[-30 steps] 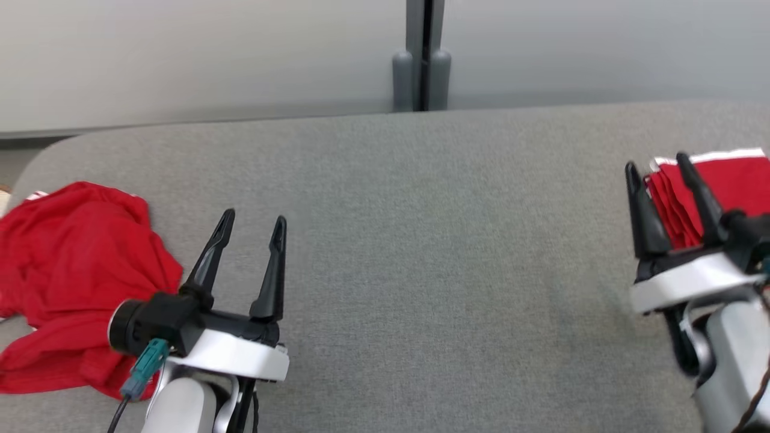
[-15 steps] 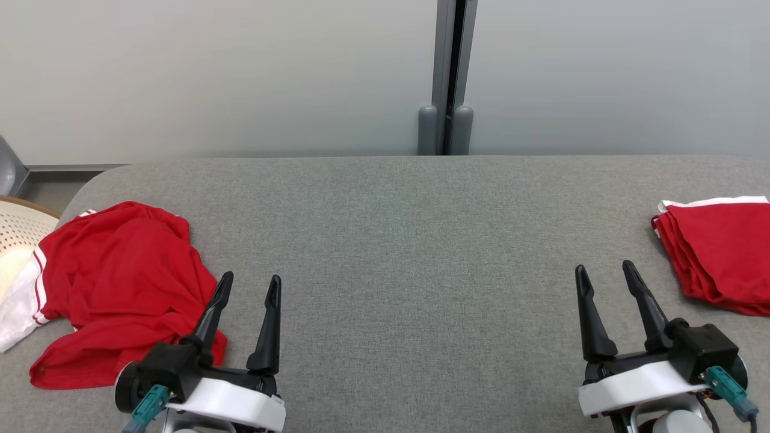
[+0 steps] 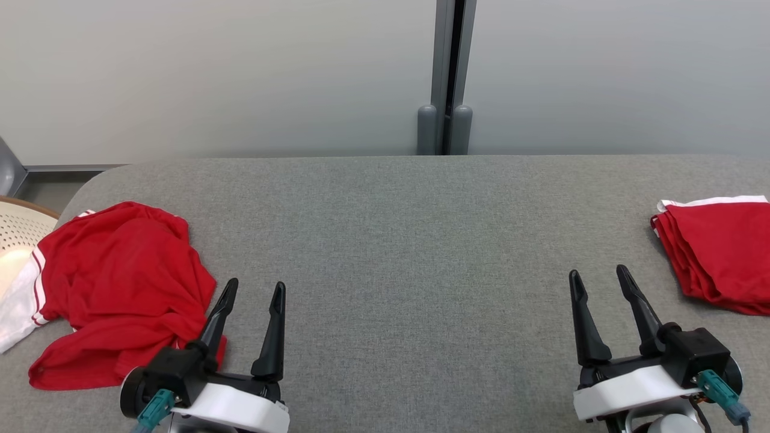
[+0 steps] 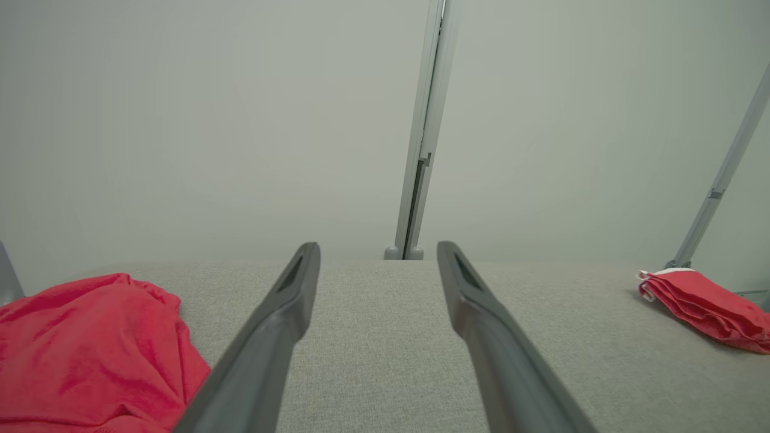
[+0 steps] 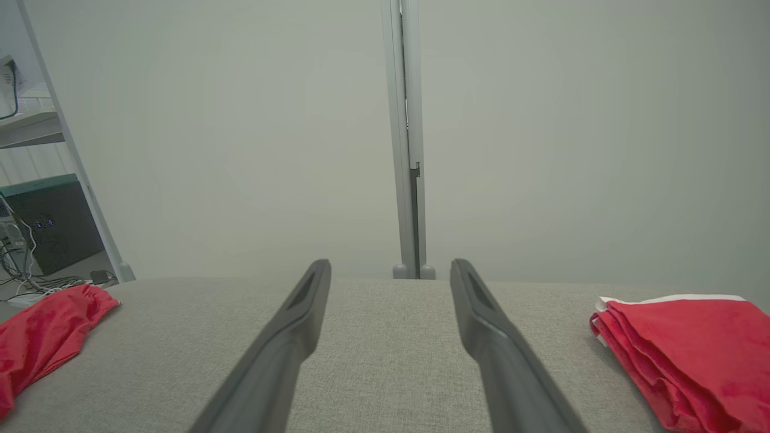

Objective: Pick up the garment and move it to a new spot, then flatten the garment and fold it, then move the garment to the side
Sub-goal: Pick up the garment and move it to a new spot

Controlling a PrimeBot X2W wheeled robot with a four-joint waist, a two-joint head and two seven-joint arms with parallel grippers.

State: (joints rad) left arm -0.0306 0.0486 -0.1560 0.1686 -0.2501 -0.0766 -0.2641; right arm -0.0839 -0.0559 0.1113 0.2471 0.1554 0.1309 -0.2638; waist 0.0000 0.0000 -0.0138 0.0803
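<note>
Head view, lower left: crumpled red garment [image 3: 120, 294] lies in a heap on grey table [image 3: 409, 240], near the table's left end. White trim w/ red stripes along its left side. Pale perforated basket [image 3: 18, 225] at the frame's left edge, past the table corner.

L gripper [image 3: 257, 284] at bottom left, fingers pointing up-frame, spread wide, nothing between them. Its left finger overlaps the garment's right edge in the frame; touching or not, can't tell. L wrist view: garment in lower-left corner, beside the left finger, w/ bare table between the two fingers.

R gripper [image 3: 597, 270] at bottom right, likewise spread wide and empty, over bare table. Folded stack [image 3: 719, 258], red w/ a white band along the top, sits at the frame's right edge, near R gripper but apart from it. R wrist view: stack at lower right, garment at far lower left, open table between them.

Bkgd: pale wall; grey post [image 3: 448, 72] at top centre, two rounded feet at the table's far edge. R wrist view, left side: dark box [image 5: 54, 222] w/ cables below it.
</note>
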